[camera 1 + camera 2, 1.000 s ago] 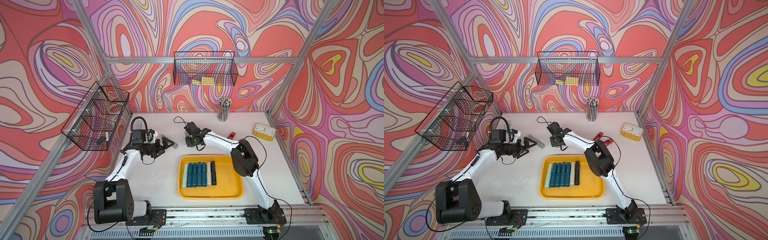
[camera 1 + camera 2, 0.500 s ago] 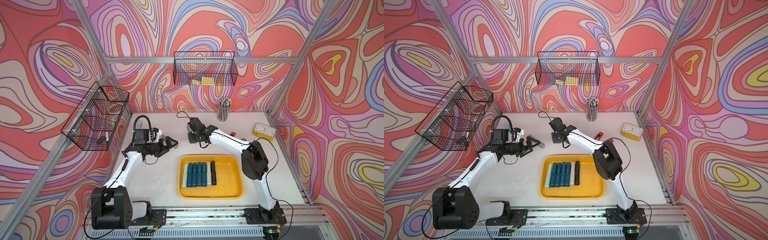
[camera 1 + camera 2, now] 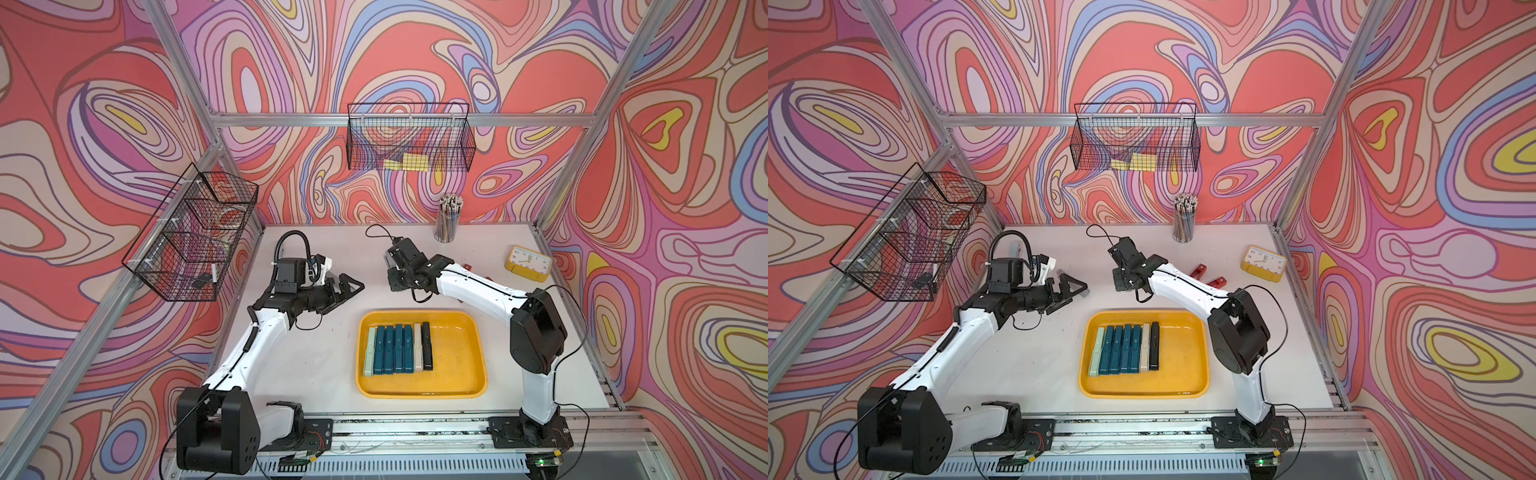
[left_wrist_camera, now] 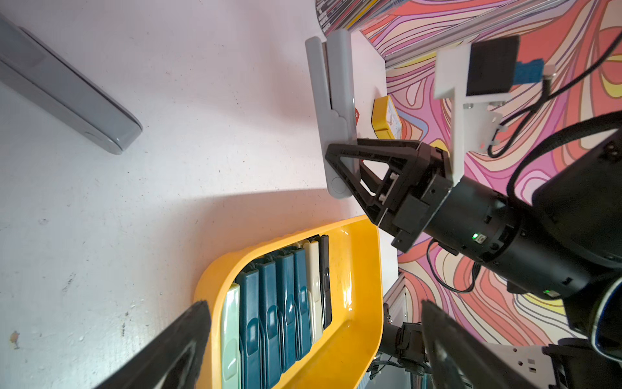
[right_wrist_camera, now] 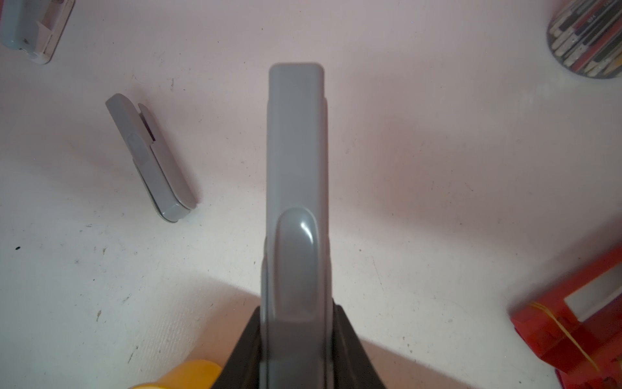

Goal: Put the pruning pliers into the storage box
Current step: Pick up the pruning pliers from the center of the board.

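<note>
The right claw point(image 4: 340, 168) grips grey pliers point(image 5: 296, 188) by one end, length pointing away from the box point(image 3: 457, 357) just behind it; left claw point(image 3: 349, 291) gapes, empty.

Glossy yellow plastic storage box point(image 3: 457, 353), smooth grey plastic pruning pliers point(image 5: 296, 151), scuffed matt white tabletop point(image 3: 311, 357).

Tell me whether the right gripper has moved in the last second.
Yes. The right gripper has shifted sideways, closer to the pencil cup.
</note>
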`<state>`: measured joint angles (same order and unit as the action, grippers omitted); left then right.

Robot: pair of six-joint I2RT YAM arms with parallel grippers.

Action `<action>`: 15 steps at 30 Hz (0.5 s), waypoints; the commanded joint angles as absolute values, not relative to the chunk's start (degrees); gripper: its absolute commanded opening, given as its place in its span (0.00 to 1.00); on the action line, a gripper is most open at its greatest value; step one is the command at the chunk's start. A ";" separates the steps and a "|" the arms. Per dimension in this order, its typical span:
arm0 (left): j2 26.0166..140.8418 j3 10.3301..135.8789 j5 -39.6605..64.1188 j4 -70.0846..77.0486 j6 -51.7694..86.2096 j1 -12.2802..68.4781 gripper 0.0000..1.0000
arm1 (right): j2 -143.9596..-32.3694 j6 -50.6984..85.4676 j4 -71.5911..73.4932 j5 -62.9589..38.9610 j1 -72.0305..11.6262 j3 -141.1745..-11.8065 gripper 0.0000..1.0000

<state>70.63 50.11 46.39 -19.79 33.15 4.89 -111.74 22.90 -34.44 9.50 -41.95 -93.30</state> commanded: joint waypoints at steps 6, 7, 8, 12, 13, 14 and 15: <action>69.25 48.12 45.96 -16.36 34.85 7.83 0.99 | -103.99 26.07 -33.51 11.47 -41.67 -87.92 0.15; 69.17 47.95 45.92 -16.11 34.97 8.15 0.99 | -103.06 26.56 -33.32 11.57 -41.67 -86.86 0.15; 68.96 47.78 45.95 -15.94 35.06 8.41 0.99 | -102.18 26.91 -33.31 11.68 -41.67 -85.86 0.15; 68.39 47.07 45.51 -15.47 35.46 9.51 0.99 | -97.96 28.07 -33.62 12.88 -41.73 -82.11 0.15; 68.31 46.95 45.40 -15.49 35.57 9.73 0.99 | -97.19 28.29 -33.74 12.94 -41.79 -81.48 0.15; 68.13 46.83 45.31 -15.50 35.67 10.09 0.99 | -96.31 28.51 -33.75 13.15 -41.87 -80.66 0.15; 67.95 46.82 45.12 -15.48 35.76 10.49 0.99 | -95.59 28.77 -33.84 13.38 -41.90 -79.88 0.15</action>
